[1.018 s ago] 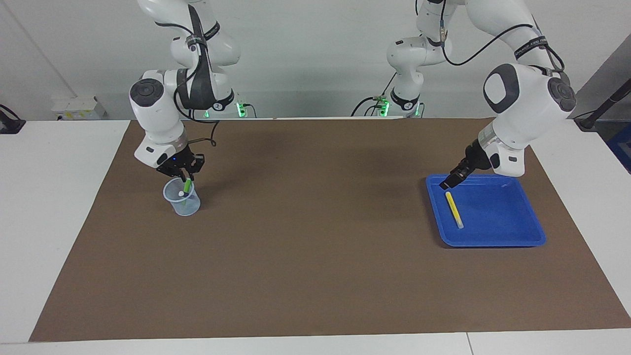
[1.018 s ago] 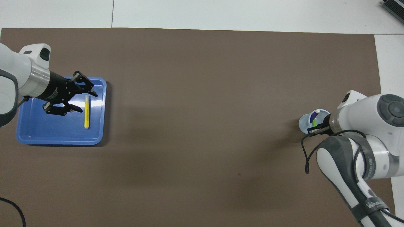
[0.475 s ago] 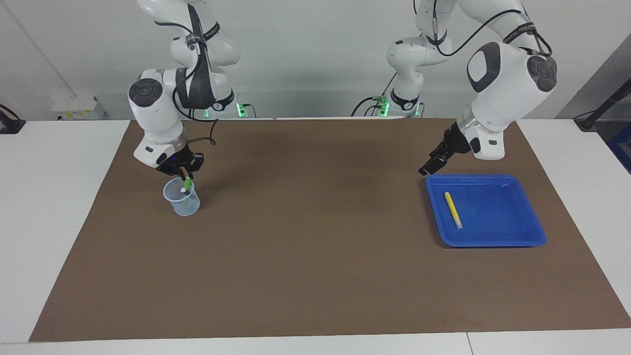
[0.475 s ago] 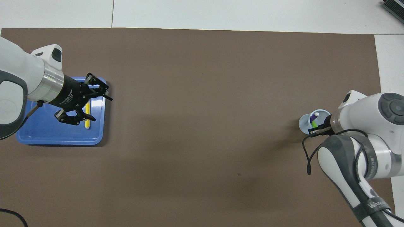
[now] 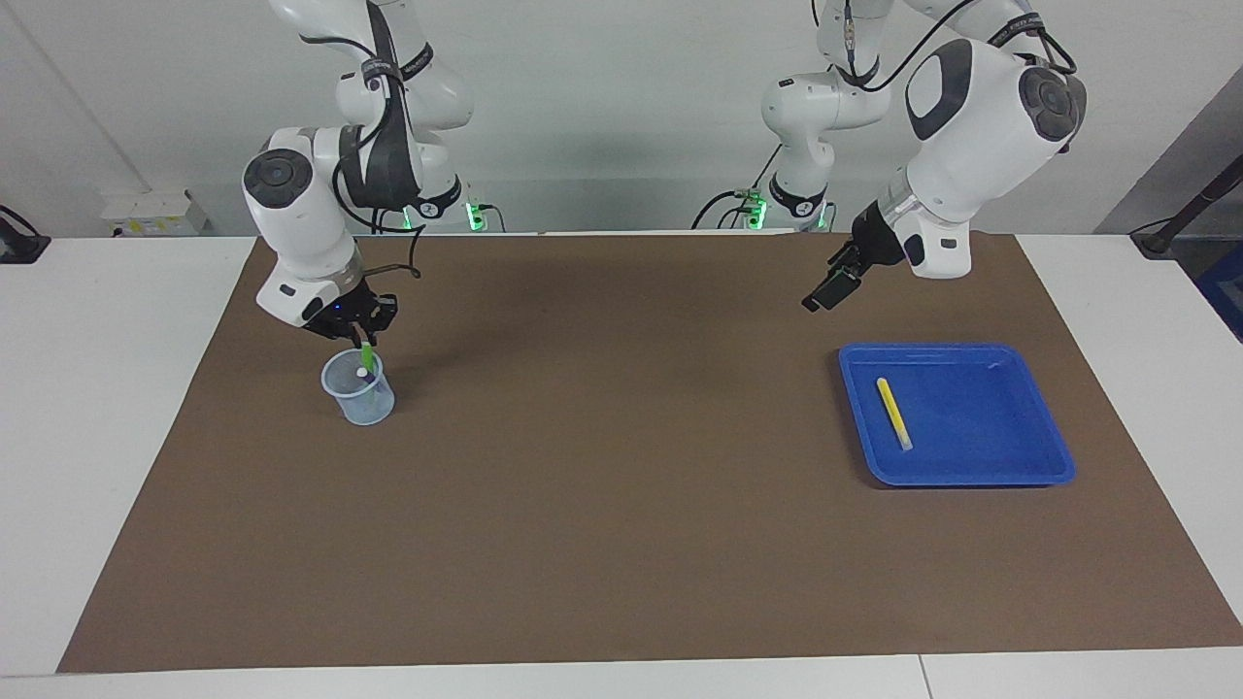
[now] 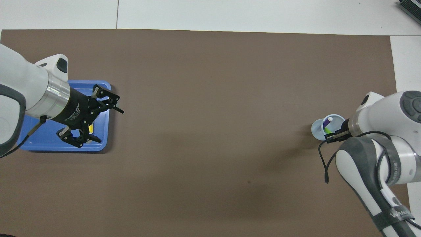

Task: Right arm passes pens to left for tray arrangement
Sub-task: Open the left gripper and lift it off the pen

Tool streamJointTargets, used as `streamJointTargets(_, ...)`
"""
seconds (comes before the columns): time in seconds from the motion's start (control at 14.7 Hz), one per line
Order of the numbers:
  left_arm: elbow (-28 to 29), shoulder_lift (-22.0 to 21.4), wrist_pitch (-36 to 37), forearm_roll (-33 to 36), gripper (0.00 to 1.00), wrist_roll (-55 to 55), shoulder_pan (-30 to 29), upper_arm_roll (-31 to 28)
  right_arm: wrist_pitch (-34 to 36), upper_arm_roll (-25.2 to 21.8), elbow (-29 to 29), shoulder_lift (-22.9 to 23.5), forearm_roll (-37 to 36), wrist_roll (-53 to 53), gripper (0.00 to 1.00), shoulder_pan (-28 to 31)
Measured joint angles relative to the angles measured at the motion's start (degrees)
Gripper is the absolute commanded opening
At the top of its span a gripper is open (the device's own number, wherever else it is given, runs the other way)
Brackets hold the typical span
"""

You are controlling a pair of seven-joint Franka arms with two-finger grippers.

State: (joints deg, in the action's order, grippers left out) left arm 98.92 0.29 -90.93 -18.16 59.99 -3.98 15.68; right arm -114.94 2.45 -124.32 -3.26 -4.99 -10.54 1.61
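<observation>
The blue tray (image 5: 1010, 456) lies toward the left arm's end of the table, with the yellow pen (image 5: 893, 413) flat in it. My left gripper (image 5: 814, 304) hangs open and holds nothing, raised over the tray's corner (image 6: 104, 86); from above it covers most of the yellow pen (image 6: 91, 128). Toward the right arm's end, my right gripper (image 5: 364, 342) is shut on the green pen (image 5: 366, 355), held upright with its lower end in the translucent cup (image 5: 361, 400). The purple pen (image 6: 326, 123) stands in the cup (image 6: 317, 129) beside the green pen (image 6: 328, 130).
A brown mat (image 5: 621, 505) covers the table between cup and tray. White table surface (image 5: 107, 408) borders the mat at both ends. A loose black cable (image 6: 324, 164) hangs from the right arm's wrist beside the cup.
My left gripper has risen off the tray, away from the yellow pen, and opened wider. My right gripper has lifted the green pen a little higher in the cup.
</observation>
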Motion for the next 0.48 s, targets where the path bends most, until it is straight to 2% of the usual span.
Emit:
streamJointTargets(0.2, 0.17, -1.88, 1.14, -0.78, 1.00, 1.49, 0.05, -0.01, 3.09, 0.00, 1.91, -0.12, 0.00, -0.22, 0.00, 0.01)
streamJointTargets(0.48, 2.23, -2.21, -0.08, -1.16, 1.00, 5.20, 0.95, 0.05, 7.68, 0.00, 4.80, -0.71, 0.00, -0.61, 0.00, 0.05)
